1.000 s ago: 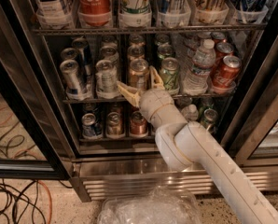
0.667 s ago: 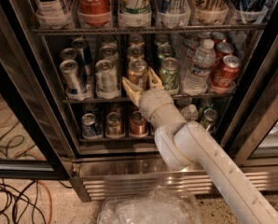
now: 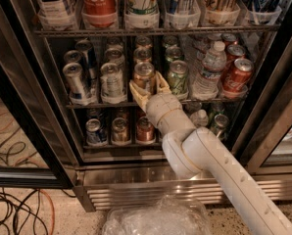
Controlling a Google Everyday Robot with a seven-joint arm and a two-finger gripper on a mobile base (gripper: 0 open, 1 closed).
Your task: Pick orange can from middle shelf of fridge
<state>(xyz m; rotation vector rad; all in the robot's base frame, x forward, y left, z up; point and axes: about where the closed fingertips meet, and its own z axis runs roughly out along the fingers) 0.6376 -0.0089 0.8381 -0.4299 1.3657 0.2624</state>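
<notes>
The orange can [image 3: 144,71] stands at the front of the middle shelf [image 3: 87,105] of the fridge [image 3: 136,178], in the centre lane, with a silver can [image 3: 111,80] just to its left and a green-and-white can [image 3: 178,77] just to its right. The gripper [image 3: 146,82] is at the shelf's near edge with its fingers [image 3: 137,95] closing on the orange can's lower body, one on each side. The step in hand looks like closing the grasp. To do it well, keep the can centred between the fingers, squeeze on the body well below the rim, then lift slightly over the lane tray's lip and draw straight back toward the near side, so neither neighbouring can gets nudged.
</notes>
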